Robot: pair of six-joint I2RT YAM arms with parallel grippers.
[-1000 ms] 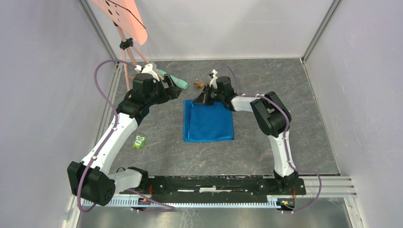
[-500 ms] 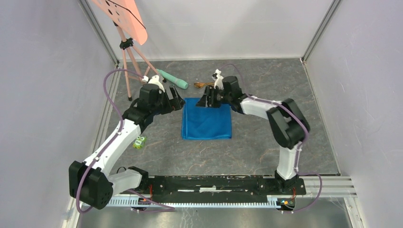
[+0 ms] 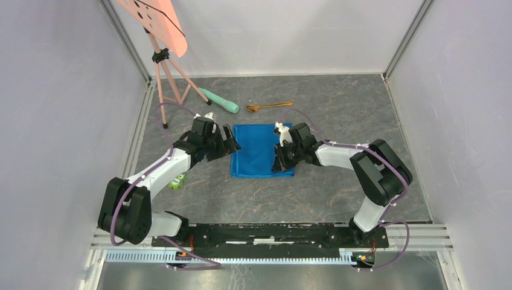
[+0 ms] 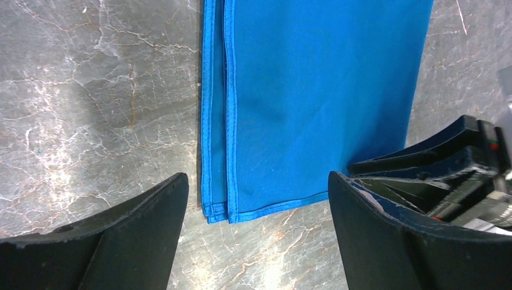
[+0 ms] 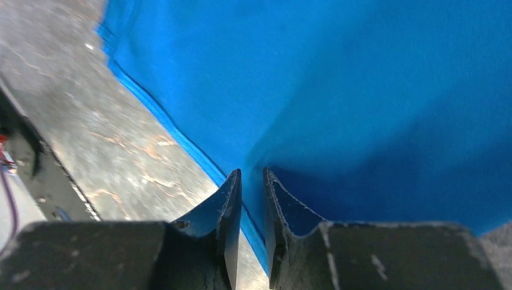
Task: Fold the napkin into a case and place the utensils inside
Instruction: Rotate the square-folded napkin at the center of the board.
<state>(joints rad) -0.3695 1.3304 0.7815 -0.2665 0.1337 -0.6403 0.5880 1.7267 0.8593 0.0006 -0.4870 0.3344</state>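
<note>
- The left claw is released, its fingers spread wide, low over the bench.
- In the left wrist view, a hemmed corner of the napkin lies in the gap between those fingers. Doubled hems show the cloth is folded in layers.
- The right claw sits at the opposite edge of the napkin, facing the left claw, with the blue cloth between the two.
- Its jaws are drawn nearly together, leaving a thin slit. The napkin's hem runs up to that slit, and I cannot tell whether cloth is pinched.
- The utensils lie together on the bench beyond both claws, past the napkin's far edge and well apart from either.
- A mint-green cylinder lies beyond the left claw.
</note>
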